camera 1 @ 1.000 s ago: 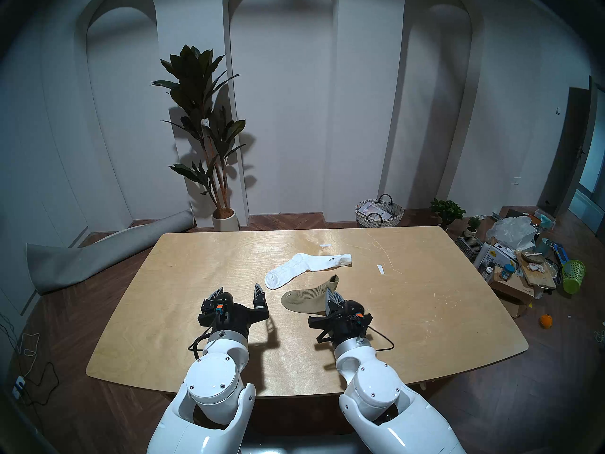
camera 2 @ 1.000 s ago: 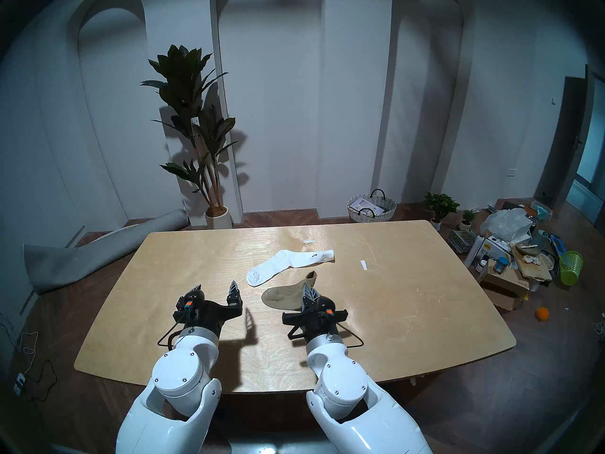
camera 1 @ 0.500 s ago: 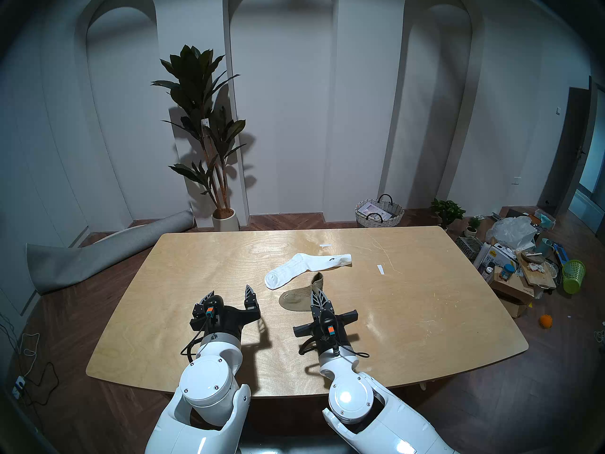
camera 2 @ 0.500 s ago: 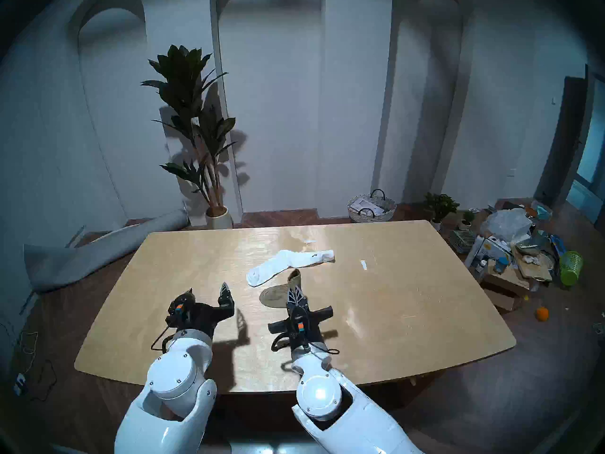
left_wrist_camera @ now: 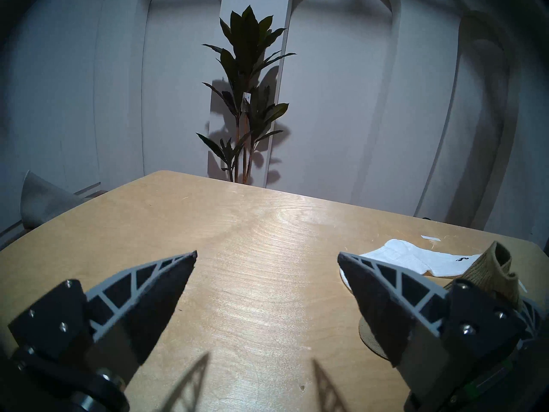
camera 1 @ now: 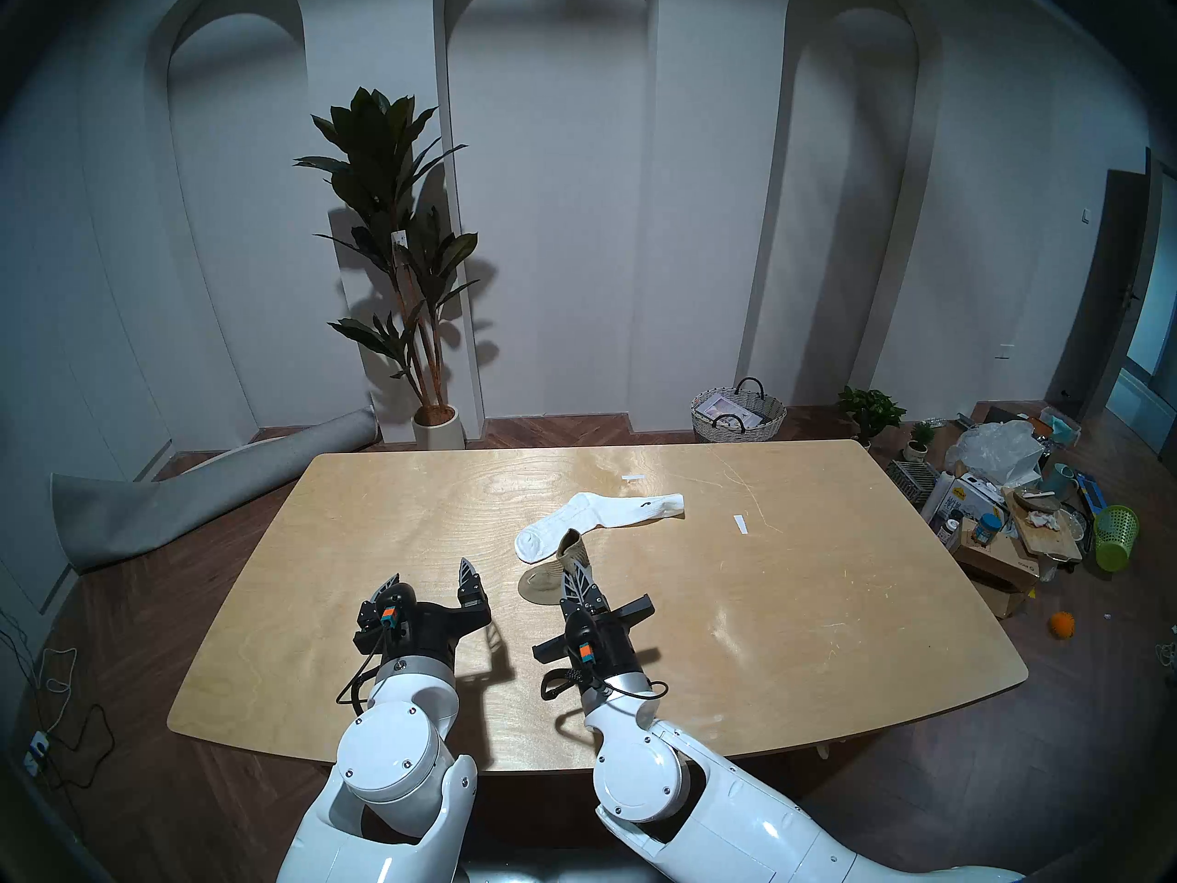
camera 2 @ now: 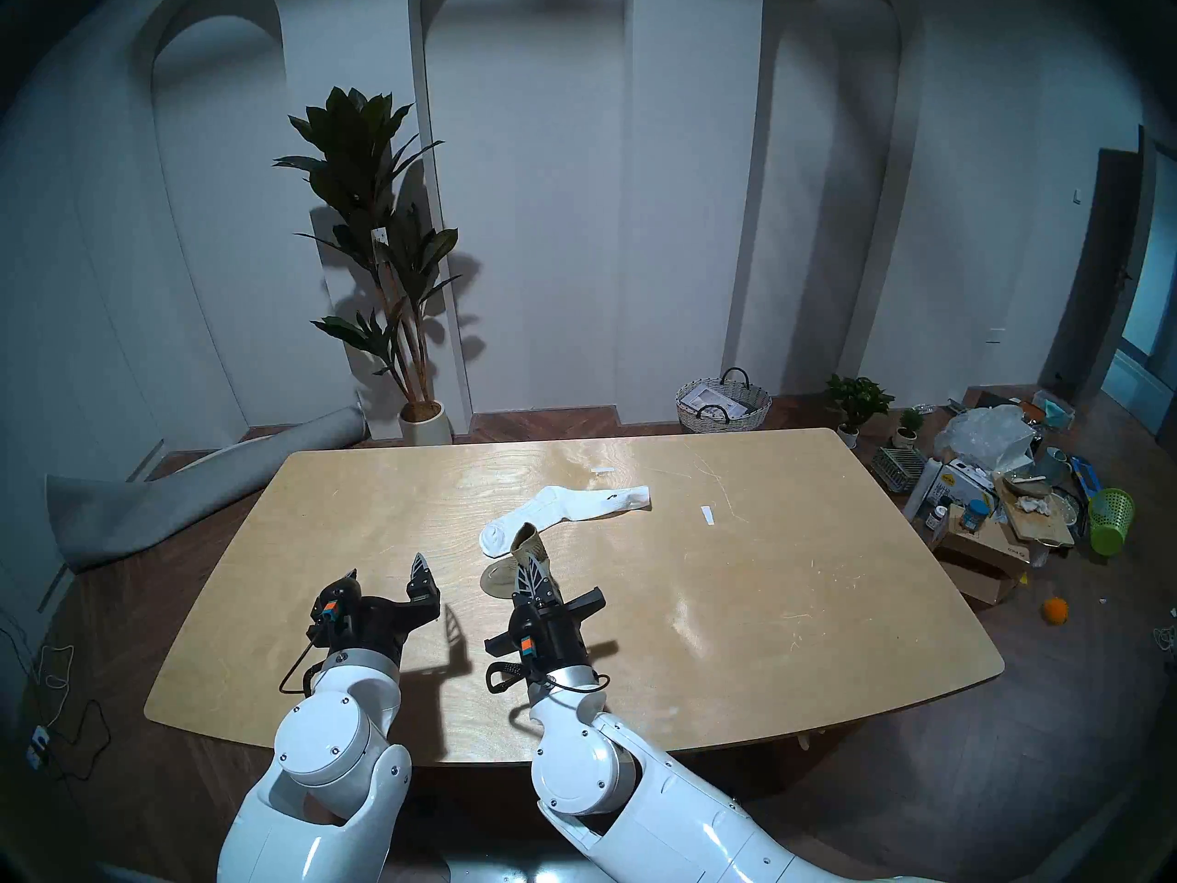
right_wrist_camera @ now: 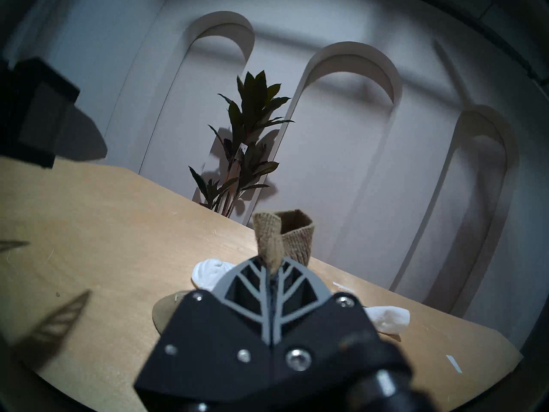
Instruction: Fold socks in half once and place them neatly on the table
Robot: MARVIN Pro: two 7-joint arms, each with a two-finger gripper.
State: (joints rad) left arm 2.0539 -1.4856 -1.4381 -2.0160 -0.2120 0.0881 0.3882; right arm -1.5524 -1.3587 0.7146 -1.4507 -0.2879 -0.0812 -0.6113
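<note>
Counter (camera 1: 395,544): large light plywood top with visible grain and rounded corners, filling the lower centre of the head views. Behind it, white wall with three arched recesses; dark wooden floor.

Left gripper (camera 1: 433,577): lower centre-left, hovering over bare counter, pointing toward the wall; fingers (left_wrist_camera: 154,286) wide apart, holding nothing.

Right gripper (camera 1: 576,576): lower centre, rolled to one side; fingers pressed together, clamped on the short olive-khaki ribbed ankle sock (camera 1: 560,566). Its cuff stands up, the toe lies flat on the counter.

Long white ribbed crew sock with small dark logo (camera 1: 599,518): flat at counter centre, its toe just behind the khaki cuff; touching or not cannot be told.

Two small white paper strips (camera 1: 739,523): centre-right of the counter.

Tall dark-leaved potted plant (camera 1: 401,251), upper left; rolled grey carpet (camera 1: 191,493), left; woven basket (camera 1: 739,413) and floor clutter, right.
</note>
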